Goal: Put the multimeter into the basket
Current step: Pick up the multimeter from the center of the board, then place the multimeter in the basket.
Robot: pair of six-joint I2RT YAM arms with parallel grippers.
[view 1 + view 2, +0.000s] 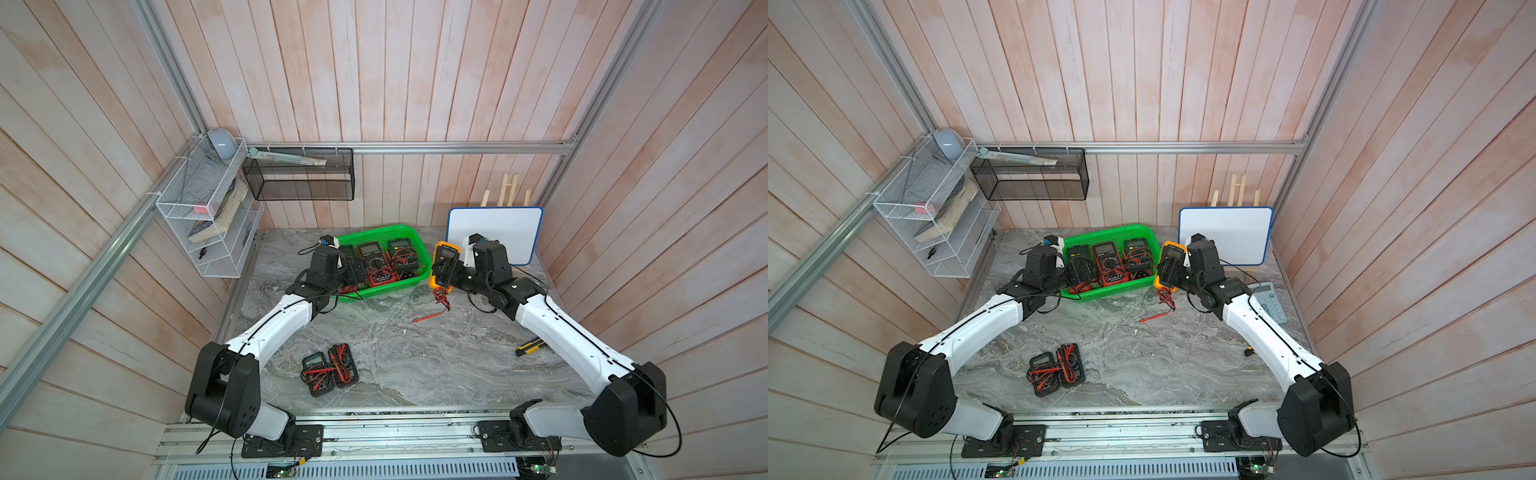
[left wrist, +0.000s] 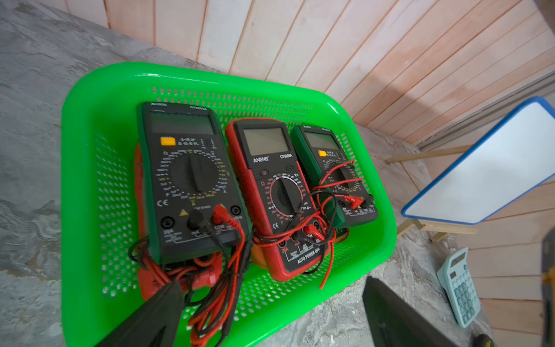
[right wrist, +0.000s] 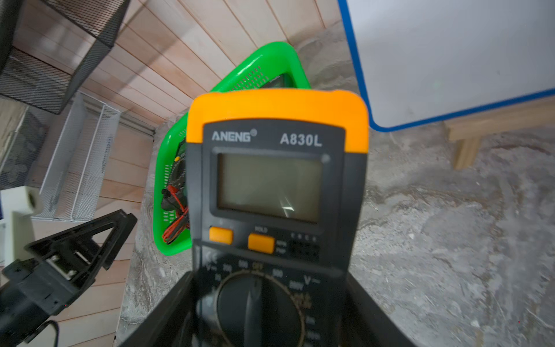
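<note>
Illumination: bright, even, diffuse
Shadows: soft, faint on the tabletop point(image 1: 415, 353) in both top views
Glare: highlights on basket point(image 2: 144, 72) rim; reflection streak on orange multimeter point(image 3: 276, 186) screen
Blur: wrist views soft toward edges; multimeter dial defocused
Distortion: wall planks point(image 1: 374, 83) bowed at frame edges

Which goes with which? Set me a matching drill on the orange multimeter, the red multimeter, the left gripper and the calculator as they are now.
Things: 1 orange multimeter; 2 red multimeter; 3 left gripper; 4 calculator.
States: A lying in the basket; B open and empty; C held by the right gripper; D on the table near the whiteboard.
Pairs: 1-C; 2-A; 3-B; 4-D.
</note>
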